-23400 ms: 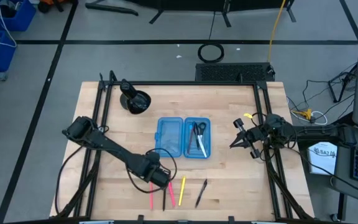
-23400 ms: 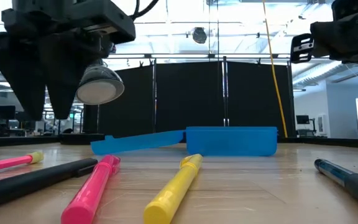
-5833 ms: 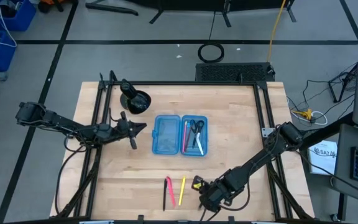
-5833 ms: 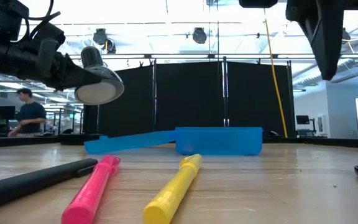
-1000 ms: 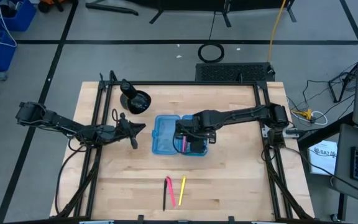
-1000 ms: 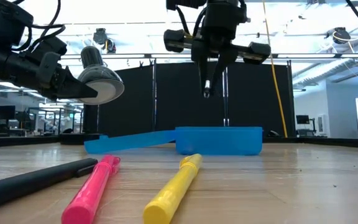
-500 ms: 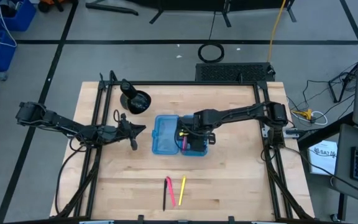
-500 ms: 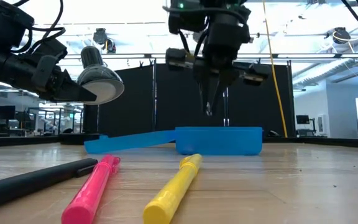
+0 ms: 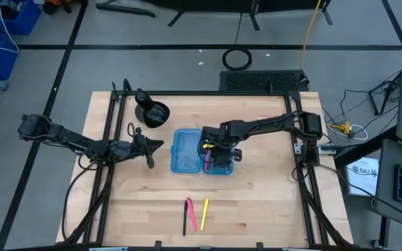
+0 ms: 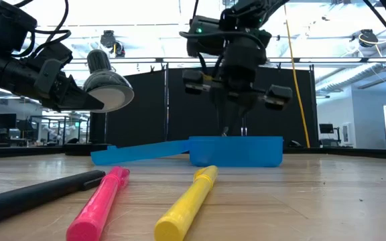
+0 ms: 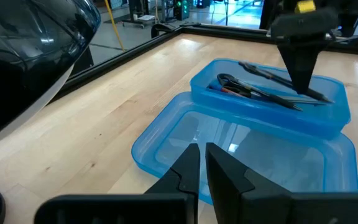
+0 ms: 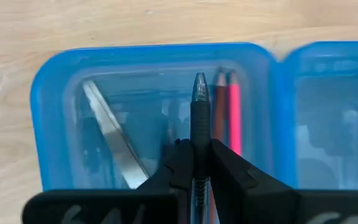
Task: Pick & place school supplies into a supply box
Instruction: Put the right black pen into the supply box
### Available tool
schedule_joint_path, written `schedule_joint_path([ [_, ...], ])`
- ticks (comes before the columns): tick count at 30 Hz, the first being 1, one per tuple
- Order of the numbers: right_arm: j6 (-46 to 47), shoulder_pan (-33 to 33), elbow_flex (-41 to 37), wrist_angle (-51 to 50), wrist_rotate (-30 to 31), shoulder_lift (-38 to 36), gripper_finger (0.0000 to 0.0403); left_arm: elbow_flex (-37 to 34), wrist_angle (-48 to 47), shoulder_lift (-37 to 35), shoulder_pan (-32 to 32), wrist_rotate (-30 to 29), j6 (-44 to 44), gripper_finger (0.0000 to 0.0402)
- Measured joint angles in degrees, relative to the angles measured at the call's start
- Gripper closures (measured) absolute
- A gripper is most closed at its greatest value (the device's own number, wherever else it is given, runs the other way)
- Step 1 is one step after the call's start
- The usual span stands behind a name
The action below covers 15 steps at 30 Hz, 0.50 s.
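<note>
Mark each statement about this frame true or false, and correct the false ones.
1. The right hand holds a black pen over the supply box. True.
2. The box's deeper half is empty. False: scissors and a pink pencil lie in it.
3. Three markers remain on the table near its front edge. True: a black marker, a pink marker and a yellow marker.
4. The left hand is gripping the yellow marker. False: it waits shut and empty, beside the box.
</note>
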Motion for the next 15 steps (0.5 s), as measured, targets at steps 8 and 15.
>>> schedule_joint_path([
  [8,-1.77,-2.40,-4.38,3.91,-0.48,0.00,0.0376,0.00,0.13,0.00,0.02,-0.02,-1.72,0.0371],
  [15,-1.92,-4.61,-5.65,7.43,-4.33,0.00,0.0376,0.00,0.21,0.00,0.00,-0.02,-3.20,0.0371],
])
